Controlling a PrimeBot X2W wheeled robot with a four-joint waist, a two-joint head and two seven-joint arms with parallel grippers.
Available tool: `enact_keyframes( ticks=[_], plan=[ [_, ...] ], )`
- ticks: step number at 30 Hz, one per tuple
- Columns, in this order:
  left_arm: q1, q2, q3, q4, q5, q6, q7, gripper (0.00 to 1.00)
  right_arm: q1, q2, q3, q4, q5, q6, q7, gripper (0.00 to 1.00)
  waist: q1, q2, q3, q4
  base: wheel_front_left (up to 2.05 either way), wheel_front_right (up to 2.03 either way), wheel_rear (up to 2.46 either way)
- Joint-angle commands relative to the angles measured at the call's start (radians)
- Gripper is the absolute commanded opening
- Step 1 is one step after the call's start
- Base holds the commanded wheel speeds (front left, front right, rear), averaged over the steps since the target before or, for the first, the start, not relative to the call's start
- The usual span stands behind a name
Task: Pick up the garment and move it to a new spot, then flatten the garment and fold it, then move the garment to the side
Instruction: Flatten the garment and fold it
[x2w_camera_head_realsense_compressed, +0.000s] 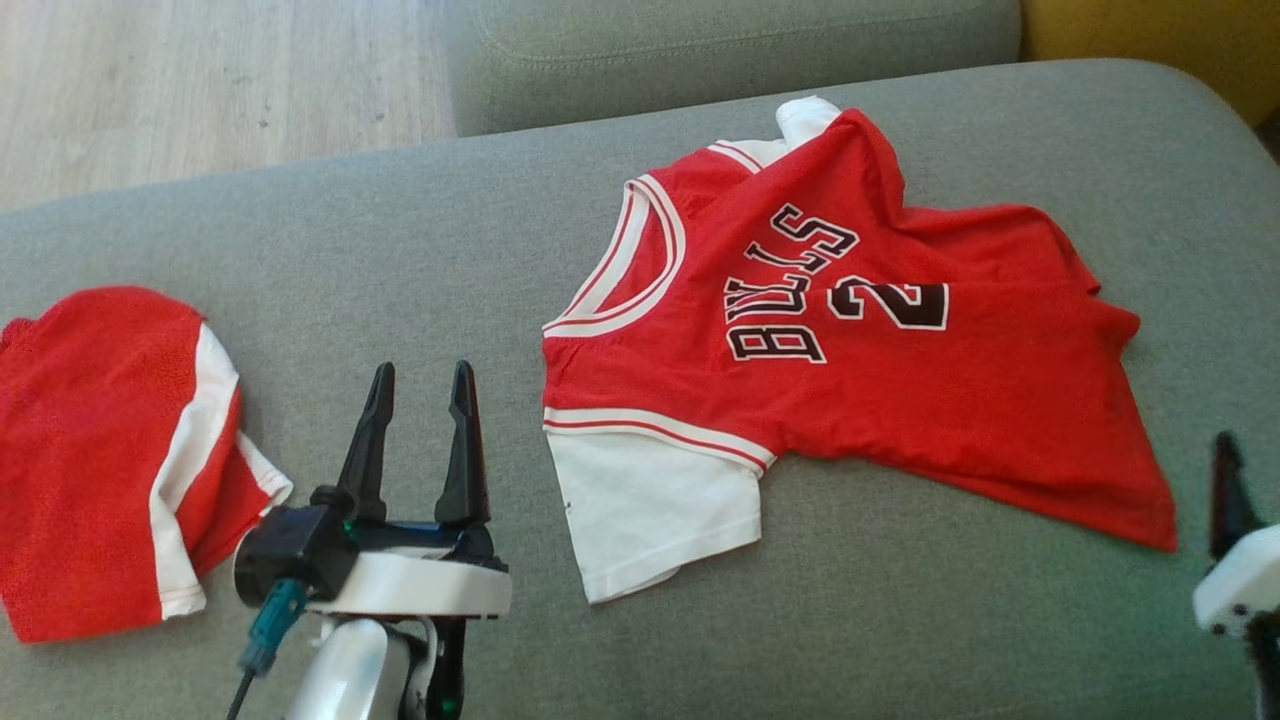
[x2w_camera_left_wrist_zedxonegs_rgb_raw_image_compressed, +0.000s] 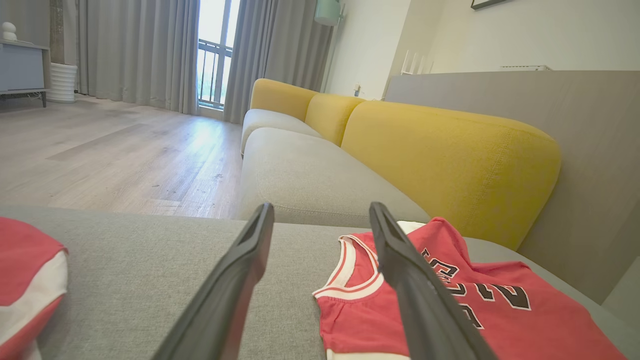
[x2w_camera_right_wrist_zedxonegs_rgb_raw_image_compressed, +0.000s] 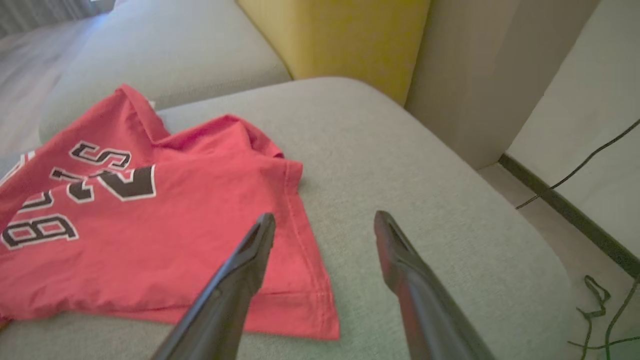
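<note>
The red jersey (x2w_camera_head_realsense_compressed: 850, 330) lies face up at centre-right of the head view on the grey sofa cushion (x2w_camera_head_realsense_compressed: 350, 230), free of both grippers. The left gripper (x2w_camera_head_realsense_compressed: 420, 375), lower left-centre, is spread and empty. The right gripper (x2w_camera_right_wrist_zedxonegs_rgb_raw_image_compressed: 322, 220), also spread, hangs by the hem corner at lower right. Placement looks done, but the cloth is rumpled, with 1 shoulder bunched at the top. Flattening, folding and the move aside are left. Another red-and-white garment (x2w_camera_head_realsense_compressed: 100, 450) sits at lower left.

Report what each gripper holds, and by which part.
Nothing is held. The left gripper stands open over the sofa beside the red jersey; the right gripper is open too, near the jersey's hem, with nothing between its fingers.
</note>
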Motion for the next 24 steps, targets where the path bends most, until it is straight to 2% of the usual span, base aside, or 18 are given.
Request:
enact_keyframes(
  ticks=[1, 3, 7, 12, 19, 22, 24],
  plan=[
    [-0.021, 0.007, 0.022, -0.027, 0.005, 0.004, -0.006, 1.0, -0.033, -0.011, 0.018, -0.057, 0.002, 0.008, -0.067, 1.0, 0.0, -0.0001, -0.003, 0.0, 0.0, 0.0, 0.0],
    [-0.021, 0.007, 0.023, -0.026, 0.006, 0.003, -0.006, 1.0, -0.037, -0.011, 0.036, -0.06, 0.015, 0.008, -0.106, 1.0, 0.0, -0.0001, -0.003, 0.0, 0.0, 0.0, 0.0],
    [-0.023, 0.007, 0.019, -0.025, 0.008, 0.001, -0.006, 1.0, -0.041, -0.01, 0.147, -0.06, 0.1, 0.008, -0.274, 1.0, 0.0, -0.0001, -0.007, 0.004, 0.0, 0.0, 0.0],
    [-0.017, 0.007, -0.015, -0.019, 0.002, -0.003, -0.006, 1.0, 0.003, -0.01, 0.259, 0.007, 0.118, 0.008, -0.434, 1.0, 0.0, -0.0001, -0.007, 0.019, 0.0, 0.0, 0.0],
    [-0.02, 0.007, -0.033, -0.002, -0.003, -0.003, -0.006, 1.0, -0.009, -0.01, 0.289, 0.09, 0.101, 0.008, -0.511, 1.0, 0.0, -0.0001, 0.008, 0.031, 0.0, 0.0, 0.0],
    [-0.036, 0.007, -0.055, 0.033, -0.082, -0.017, -0.006, 1.0, -0.033, -0.01, 0.278, 0.093, 0.096, 0.008, -0.518, 1.0, 0.0, -0.0001, 0.026, 0.027, 0.0, 0.0, 0.0],
    [-0.079, 0.007, -0.1, 0.078, -0.092, -0.027, 0.009, 1.0, -0.046, -0.01, 0.269, 0.092, 0.096, 0.008, -0.52, 1.0, 0.0, -0.0001, 0.039, 0.024, 0.0, 0.0, 0.0]
  ],
)
